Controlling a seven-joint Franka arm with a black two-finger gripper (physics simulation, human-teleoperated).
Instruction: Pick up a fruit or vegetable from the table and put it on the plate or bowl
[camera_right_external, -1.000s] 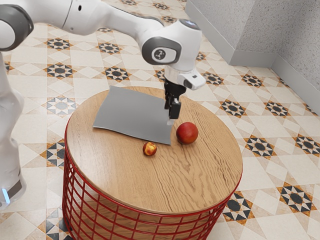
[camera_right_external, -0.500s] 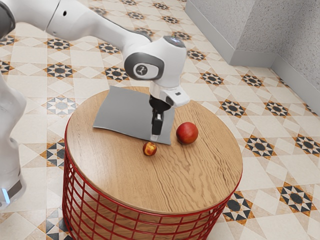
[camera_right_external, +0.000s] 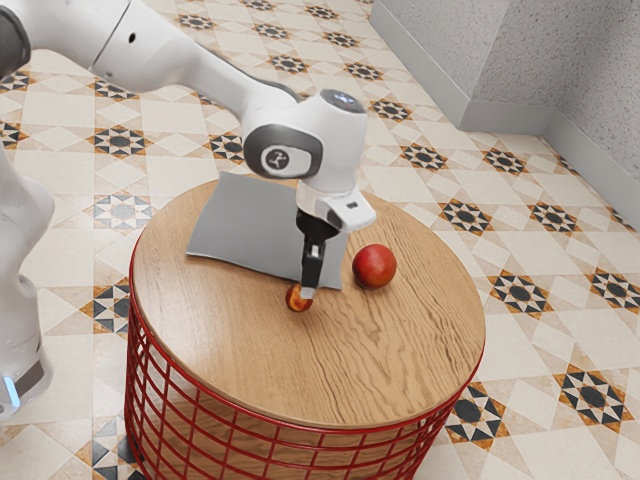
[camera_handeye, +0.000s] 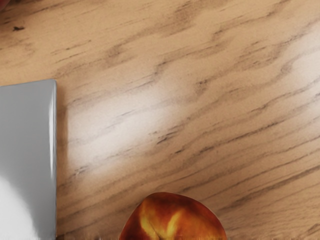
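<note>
Wooden table (camera_right_external: 330, 350), exterior view: my tool (camera_right_external: 308, 289) hangs right at the small peach (camera_right_external: 294, 300), its tip touching or just over the top. Side-on, so I cannot tell how far open it is, or whether it grips. Grey plate (camera_right_external: 250, 225) just behind. Wrist view: peach (camera_handeye: 172, 217) directly under my hand, plate (camera_handeye: 25, 160) edge near it, apart.

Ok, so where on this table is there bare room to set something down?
The half of the table nearer the exterior camera, in front of both fruits, is bare wood; so is the plate's middle. Crowded mid-table: the gripper is at the small fruit by the plate's corner, the red fruit close by.
</note>
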